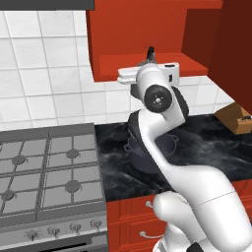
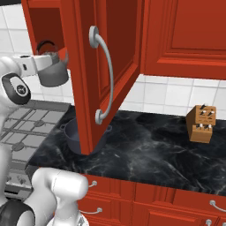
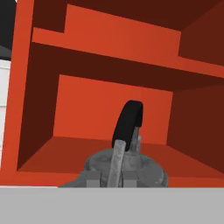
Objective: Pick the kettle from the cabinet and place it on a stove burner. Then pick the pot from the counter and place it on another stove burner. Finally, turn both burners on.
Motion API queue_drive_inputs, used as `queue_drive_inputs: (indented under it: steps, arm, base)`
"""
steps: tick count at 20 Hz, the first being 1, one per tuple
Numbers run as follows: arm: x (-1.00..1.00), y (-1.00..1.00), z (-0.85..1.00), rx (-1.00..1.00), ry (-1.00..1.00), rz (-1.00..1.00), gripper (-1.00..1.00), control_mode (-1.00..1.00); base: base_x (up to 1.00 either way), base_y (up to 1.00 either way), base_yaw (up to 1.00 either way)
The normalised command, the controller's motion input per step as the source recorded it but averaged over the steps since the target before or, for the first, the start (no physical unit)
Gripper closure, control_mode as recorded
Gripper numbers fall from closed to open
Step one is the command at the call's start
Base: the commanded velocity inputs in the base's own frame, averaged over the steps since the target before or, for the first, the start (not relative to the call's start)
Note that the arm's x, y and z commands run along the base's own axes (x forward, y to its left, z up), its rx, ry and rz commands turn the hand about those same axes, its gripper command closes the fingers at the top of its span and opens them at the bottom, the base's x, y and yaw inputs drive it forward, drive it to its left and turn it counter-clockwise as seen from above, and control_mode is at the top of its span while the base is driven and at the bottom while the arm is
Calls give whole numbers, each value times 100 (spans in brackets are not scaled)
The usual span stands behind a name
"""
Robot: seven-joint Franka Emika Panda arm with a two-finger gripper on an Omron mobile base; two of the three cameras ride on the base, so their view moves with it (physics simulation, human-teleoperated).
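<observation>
Kettle (image 2: 53, 70), gripped by the pincer (image 3: 114, 175) just outside the cabinet (image 3: 109, 105), may clip its edge and slip.

Lighting is even and bright, rendered. Soft shadows darken the cabinet (image 3: 109, 109) recesses. The table (image 2: 150, 145) shows faint gloss. Edges appear slightly pixelated.

- Pot (image 1: 170, 142) mostly hidden behind the white arm in the left base view; behind the red door (image 2: 101, 66) in the right base view, its sides peeking out.
- Kettle (image 3: 124, 168) bottom cut off in the hand view.
- Gripper fingertips visible in the hand view, gripping the kettle.
- Knife block (image 1: 237, 118) clipped by the right edge.
</observation>
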Motion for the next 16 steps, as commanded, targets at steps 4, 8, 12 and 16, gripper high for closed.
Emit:
queue_drive_inputs:
  steps: [4, 8, 12, 16]
  arm:
    - [-79, -8, -12, 0, 0, 0, 100, -100]
    - [-73, -5, -17, 0, 0, 0, 100, -100]
    - [-69, -2, -17, 0, 0, 0, 100, -100]
    - [-63, -1, -16, 0, 0, 0, 100, -100]
  base:
    - [0, 0, 0]
    - [0, 0, 0]
    - [0, 0, 0]
    - [0, 0, 0]
